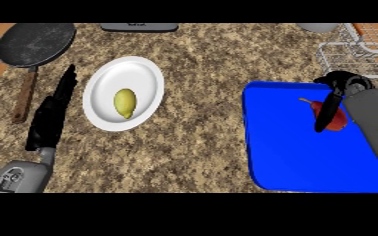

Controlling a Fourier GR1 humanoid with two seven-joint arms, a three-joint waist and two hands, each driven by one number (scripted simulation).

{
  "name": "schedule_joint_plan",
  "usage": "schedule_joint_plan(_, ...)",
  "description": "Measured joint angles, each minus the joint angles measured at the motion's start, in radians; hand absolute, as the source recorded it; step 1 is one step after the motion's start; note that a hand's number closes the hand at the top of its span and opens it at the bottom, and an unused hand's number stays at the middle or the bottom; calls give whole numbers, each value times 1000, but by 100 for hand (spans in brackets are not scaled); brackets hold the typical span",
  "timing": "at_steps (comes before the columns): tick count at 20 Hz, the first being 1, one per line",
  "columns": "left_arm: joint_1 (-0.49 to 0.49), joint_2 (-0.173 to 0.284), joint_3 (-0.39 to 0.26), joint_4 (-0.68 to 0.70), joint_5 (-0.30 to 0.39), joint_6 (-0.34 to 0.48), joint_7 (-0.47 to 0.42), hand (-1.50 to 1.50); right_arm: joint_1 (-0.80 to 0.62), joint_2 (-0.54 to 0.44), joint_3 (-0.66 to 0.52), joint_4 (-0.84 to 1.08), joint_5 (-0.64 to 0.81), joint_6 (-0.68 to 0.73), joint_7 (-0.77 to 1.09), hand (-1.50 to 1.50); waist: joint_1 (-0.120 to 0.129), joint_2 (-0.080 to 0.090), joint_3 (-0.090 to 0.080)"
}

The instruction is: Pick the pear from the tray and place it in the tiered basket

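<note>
One red pear [332,114] lies on the blue tray [295,160], toward its far right side, stem pointing left. Right hand [338,87] is over it, a black finger draped down across the fruit; whether the fingers have closed on it cannot be told. Wire tiered basket [347,55] beyond the tray. Left hand [53,112] open, fingers straight, beside a white plate [140,77] holding a lemon [125,103].

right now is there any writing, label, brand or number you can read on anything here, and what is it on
No readable text in the head view.
grey appliance at the counter's far edge: a small dark mark on its front, too blurred to read.
blue tray, red pear, white plate, yellow lemon, black frying pan, wire tiered basket: no markings.
</note>
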Motion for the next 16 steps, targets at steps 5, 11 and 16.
schedule_joint_plan(5,-13,-18,26,8,-24,-25,10,0,-2,29,-29,54,38,-2,-40,150,-3,-2,-2)
schedule_joint_plan(11,0,-37,27,-4,-41,-26,15,0,2,10,13,52,83,78,-130,150,-4,-8,-12)
schedule_joint_plan(16,4,-35,49,-10,-43,-44,20,0,2,13,20,56,132,52,-183,150,-6,-11,-14)
